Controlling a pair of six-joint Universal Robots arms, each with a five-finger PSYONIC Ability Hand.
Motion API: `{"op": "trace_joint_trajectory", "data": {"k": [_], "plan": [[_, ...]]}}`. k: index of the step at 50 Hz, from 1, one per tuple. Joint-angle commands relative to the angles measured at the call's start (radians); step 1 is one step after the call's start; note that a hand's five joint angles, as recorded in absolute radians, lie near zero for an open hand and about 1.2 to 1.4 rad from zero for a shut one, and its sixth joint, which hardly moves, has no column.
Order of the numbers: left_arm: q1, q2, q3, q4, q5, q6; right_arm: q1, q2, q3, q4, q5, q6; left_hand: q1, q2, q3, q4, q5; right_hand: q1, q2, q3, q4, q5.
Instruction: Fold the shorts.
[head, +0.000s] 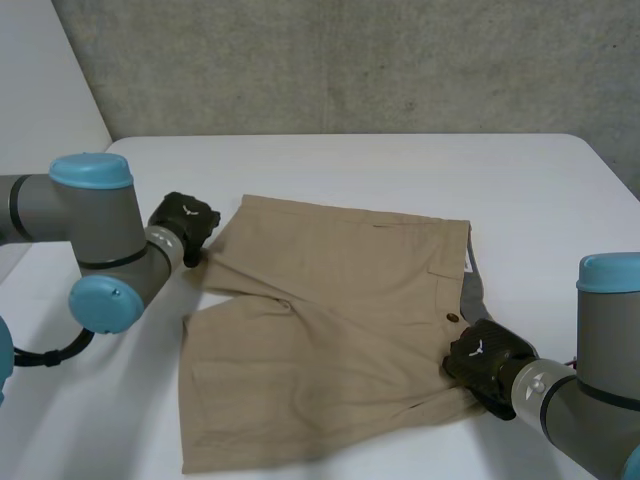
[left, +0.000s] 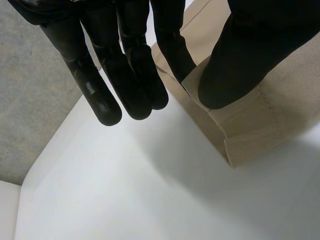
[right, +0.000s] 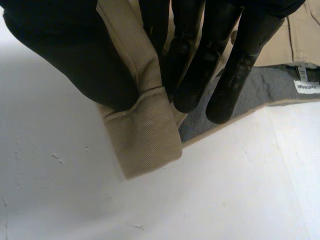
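Tan shorts lie flat on the white table, waistband toward my right arm and legs toward my left. My left hand is at the far leg's hem corner. In the left wrist view its thumb and one finger pinch the hem, while the other fingers hang straight. My right hand is at the near end of the waistband, beside the button. In the right wrist view its thumb and fingers clamp the tan waistband.
The waistband's grey inner lining carries a white label. A concrete wall rises behind the table's far edge. Bare tabletop lies on all sides of the shorts, with the left table edge close to my left arm.
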Motion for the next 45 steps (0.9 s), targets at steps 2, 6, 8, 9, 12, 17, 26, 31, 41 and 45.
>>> {"op": "trace_joint_trajectory", "data": {"k": [2,6,8,9,12,17,26,31,41,45], "plan": [[0.000,0.007,-0.033,0.008,-0.057,0.006,0.000,-0.002,0.001,0.000,0.000,0.000,0.257,0.201,0.206,0.199,0.255,0.415,0.221,0.192,0.204,0.223],[0.005,0.004,-0.033,0.008,-0.075,0.006,0.000,-0.002,0.003,0.000,0.000,0.000,0.257,0.201,0.206,0.199,0.255,0.415,0.221,0.192,0.204,0.223],[0.005,0.006,-0.036,0.008,-0.075,0.004,0.000,-0.002,0.003,0.000,0.000,0.001,0.257,0.201,0.206,0.199,0.255,0.415,0.221,0.192,0.204,0.223],[0.003,0.006,-0.038,0.008,-0.074,0.004,0.000,-0.002,0.003,0.000,0.000,0.002,0.257,0.201,0.206,0.199,0.255,0.415,0.221,0.192,0.204,0.223],[-0.013,0.016,-0.045,0.007,-0.075,0.003,0.000,-0.005,0.001,-0.001,0.000,0.003,-0.782,-0.838,-0.833,-0.840,-0.784,0.415,0.221,0.192,0.204,0.223],[-0.032,0.093,-0.076,0.005,-0.077,-0.014,-0.002,-0.006,-0.011,-0.004,-0.001,0.052,-0.908,-0.964,-0.959,-0.966,-0.910,0.415,0.221,0.192,0.204,0.223],[-0.064,0.398,-0.357,-0.007,-0.074,-0.251,-0.006,-0.009,-0.092,-0.024,-0.010,0.254,-0.885,-0.941,-0.936,-0.943,-0.887,0.415,0.221,0.192,0.204,0.223],[-0.096,0.527,-0.533,-0.019,-0.071,-0.428,-0.011,-0.003,-0.140,-0.067,-0.012,0.417,-0.846,-0.903,-0.897,-0.905,-0.849,0.415,0.221,0.192,0.204,0.223],[-0.221,0.635,-0.766,-0.145,-0.071,-0.539,-0.014,0.052,-0.189,-0.121,-0.016,0.595,-0.744,-0.800,-0.795,-0.802,-0.746,0.415,0.221,0.192,0.204,0.223],[-0.250,0.635,-0.795,-0.145,-0.074,-0.542,-0.012,0.058,-0.185,-0.120,-0.016,0.592,-0.711,-0.768,-0.762,-0.770,-0.714,0.415,0.221,0.192,0.204,0.223]]}}
